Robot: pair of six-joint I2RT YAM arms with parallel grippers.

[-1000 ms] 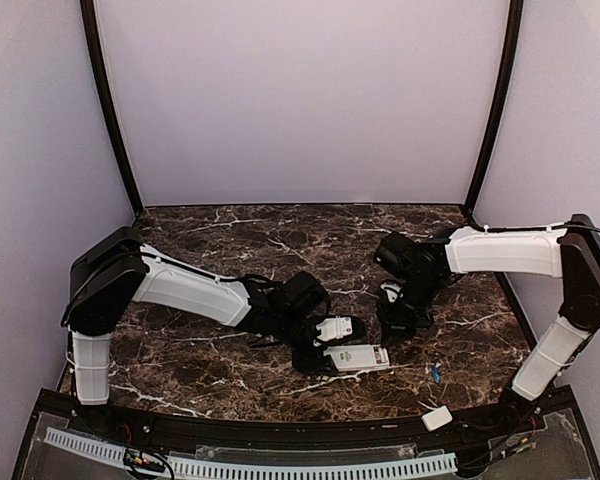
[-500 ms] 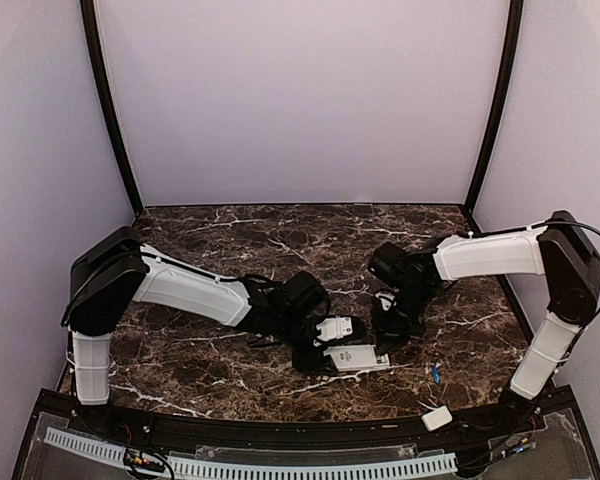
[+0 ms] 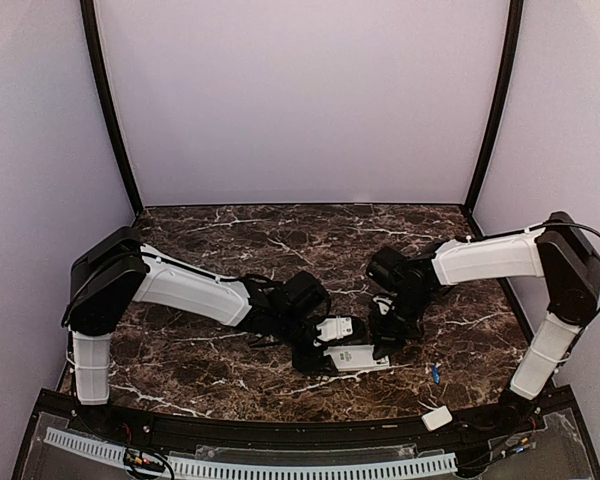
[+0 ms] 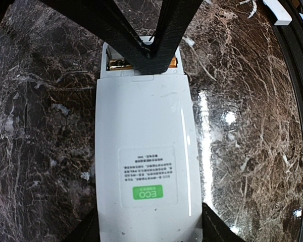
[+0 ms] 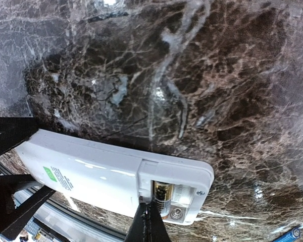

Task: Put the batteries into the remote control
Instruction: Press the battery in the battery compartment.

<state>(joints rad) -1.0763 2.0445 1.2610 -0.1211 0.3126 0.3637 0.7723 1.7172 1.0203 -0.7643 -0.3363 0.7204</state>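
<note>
While the left gripper [image 4: 149, 224] clamps the remote control [image 4: 144, 136] between its two fingers [image 4: 86, 233], one on each long side at the end nearest its wrist, the right gripper [image 5: 147, 216] has its jaws pressed fully together into a single point with nothing between them. The remote control lies back up on the marble table [image 5: 141, 65] and stretches straight away from the left gripper's palm. A green and white label [image 4: 147, 192] sits just ahead of that gripper's fingers, and the open battery bay [image 5: 174, 199] is at the far end. That bay lies directly under the right gripper's closed tips, which come down at its edge against the loaded battery [image 5: 161, 194], a cell showing gold and dark in the slot nearer the remote's body. Whether the tips press on the cell or only meet it cannot be told. The slot just beyond it, on the outer side from the tips, shows a round metal contact [image 5: 178, 213]. A loose blue battery [image 5: 292, 233] lies on the table off to the right of the right gripper's tips, apart from the remote control. A small white cover piece [image 3: 437, 418] rests well apart from both grippers, by the near edge close to the right arm's base.
</note>
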